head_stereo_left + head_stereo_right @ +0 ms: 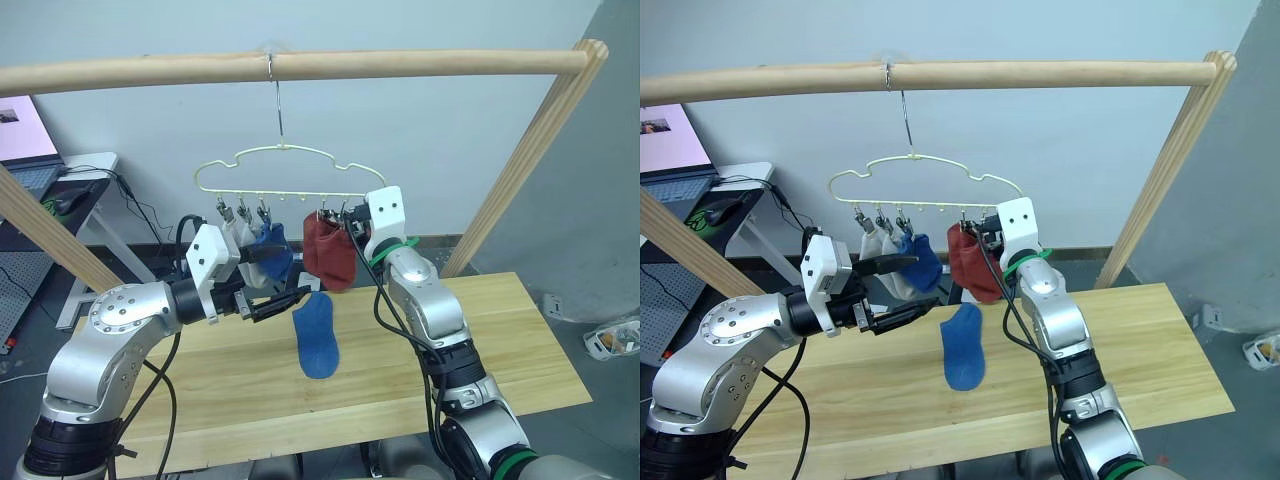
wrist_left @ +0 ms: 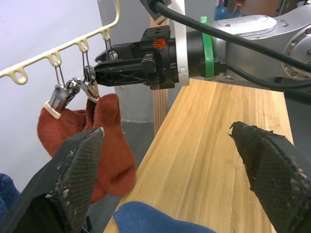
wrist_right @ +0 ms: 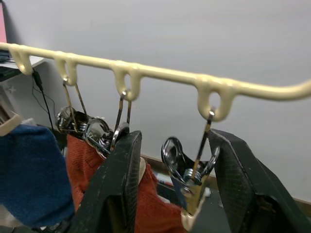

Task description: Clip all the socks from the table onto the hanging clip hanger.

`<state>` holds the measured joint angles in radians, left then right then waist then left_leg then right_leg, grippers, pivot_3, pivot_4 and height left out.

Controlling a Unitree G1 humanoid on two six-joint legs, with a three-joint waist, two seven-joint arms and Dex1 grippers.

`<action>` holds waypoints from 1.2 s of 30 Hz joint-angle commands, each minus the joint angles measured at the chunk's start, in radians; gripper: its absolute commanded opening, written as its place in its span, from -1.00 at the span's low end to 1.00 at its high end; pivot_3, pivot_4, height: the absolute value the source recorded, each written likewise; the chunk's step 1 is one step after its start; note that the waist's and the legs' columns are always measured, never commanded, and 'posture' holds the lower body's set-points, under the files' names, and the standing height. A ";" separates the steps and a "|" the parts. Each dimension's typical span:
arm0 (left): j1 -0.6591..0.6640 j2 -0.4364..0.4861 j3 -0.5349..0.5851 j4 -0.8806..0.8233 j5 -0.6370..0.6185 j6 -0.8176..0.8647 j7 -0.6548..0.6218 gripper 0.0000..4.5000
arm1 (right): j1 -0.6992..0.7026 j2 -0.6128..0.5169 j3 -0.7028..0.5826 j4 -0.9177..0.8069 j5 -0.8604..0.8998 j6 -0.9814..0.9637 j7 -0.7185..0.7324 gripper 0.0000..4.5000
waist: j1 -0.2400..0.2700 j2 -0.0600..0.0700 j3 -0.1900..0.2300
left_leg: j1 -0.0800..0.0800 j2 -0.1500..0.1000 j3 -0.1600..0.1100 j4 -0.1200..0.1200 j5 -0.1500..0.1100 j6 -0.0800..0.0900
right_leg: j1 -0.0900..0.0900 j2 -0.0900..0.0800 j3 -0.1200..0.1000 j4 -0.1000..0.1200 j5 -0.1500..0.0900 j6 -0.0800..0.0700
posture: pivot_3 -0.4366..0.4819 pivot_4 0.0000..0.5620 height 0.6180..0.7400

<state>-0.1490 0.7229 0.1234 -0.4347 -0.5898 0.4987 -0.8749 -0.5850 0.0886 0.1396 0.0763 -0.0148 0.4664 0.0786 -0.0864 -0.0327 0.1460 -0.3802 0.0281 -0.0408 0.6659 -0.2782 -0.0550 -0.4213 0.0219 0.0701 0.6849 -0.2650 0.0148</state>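
**Hanging socks, one blue sock left on the table**

Reaching up, the right gripper (image 3: pixel 182 194) has its two fingers half open around an empty clip (image 3: pixel 187 167) on the hanger (image 1: pixel 290 170). The left gripper (image 2: pixel 170 170) is wide open and holds nothing. Red socks (image 1: pixel 330 252) hang at the clip's 9 o'clock side. A blue sock (image 1: pixel 318 335) lies flat on the table (image 1: pixel 500 340).
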 commanded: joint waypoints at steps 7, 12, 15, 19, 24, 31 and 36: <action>0.017 0.017 0.021 -0.034 -0.001 -0.002 0.003 1.00 | -0.045 0.022 -0.011 0.014 0.014 -0.049 0.007 -0.01 | 0.000 0.000 0.000 | 0.000 0.000 0.000 0.000 0.000 0.000 | 0.000 0.000 0.000 0.000 0.000 0.000 | -0.08 -0.67 1.00; 0.026 0.020 0.024 -0.036 -0.001 -0.005 0.005 1.00 | -0.048 0.023 -0.013 0.023 0.013 -0.057 0.008 -0.18 | 0.000 0.000 0.000 | 0.000 0.000 0.000 0.000 0.000 0.000 | 0.000 0.000 0.000 0.000 0.000 0.000 | -0.07 -0.67 1.00; 0.031 0.022 0.026 -0.036 -0.002 -0.006 0.004 1.00 | -0.050 0.023 -0.013 0.026 0.012 -0.059 0.006 -0.58 | 0.001 0.000 0.000 | 0.000 0.000 0.000 0.000 0.000 0.000 | 0.000 0.000 0.000 0.000 0.000 0.000 | -0.07 -0.67 1.00; 0.034 0.022 0.028 -0.038 -0.004 -0.005 0.006 1.00 | -0.049 0.023 -0.014 0.023 0.011 -0.057 0.004 -1.00 | 0.001 0.000 0.000 | 0.000 0.000 0.000 0.000 0.000 0.000 | 0.000 0.000 0.000 0.000 0.000 0.000 | -0.08 -0.67 1.00; 0.043 0.020 0.031 -0.032 0.000 0.001 0.019 1.00 | -0.049 0.022 -0.017 0.018 0.012 -0.054 0.003 -1.00 | 0.001 0.000 0.000 | 0.000 0.000 0.000 0.000 0.000 0.000 | 0.000 0.000 0.000 0.000 0.000 0.000 | -0.09 -0.66 1.00; 0.102 -0.046 0.007 0.030 0.125 0.010 0.203 1.00 | -0.053 0.024 -0.025 -0.001 0.013 -0.043 -0.002 -1.00 | 0.000 0.001 0.001 | 0.000 0.000 -0.001 0.000 0.000 0.000 | 0.000 0.000 0.000 0.000 0.000 0.000 | -0.11 -0.58 1.00; 0.146 -0.156 -0.089 0.095 0.243 -0.030 0.309 1.00 | -0.054 0.024 -0.029 -0.028 0.011 -0.024 -0.002 -1.00 | 0.001 0.002 0.002 | 0.000 0.001 -0.001 -0.001 0.000 0.000 | 0.000 -0.004 0.001 -0.001 0.000 0.000 | -0.14 -0.49 1.00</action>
<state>0.0014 0.5869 0.0628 -0.3403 -0.3715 0.4930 -0.5945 -0.6107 0.1028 0.1101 0.1068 -0.0151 0.4446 0.0858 -0.0851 -0.0302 0.1482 -0.3801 0.0290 -0.0416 0.6650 -0.2783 -0.0548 -0.4212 0.0170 0.0704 0.6841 -0.2650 0.0148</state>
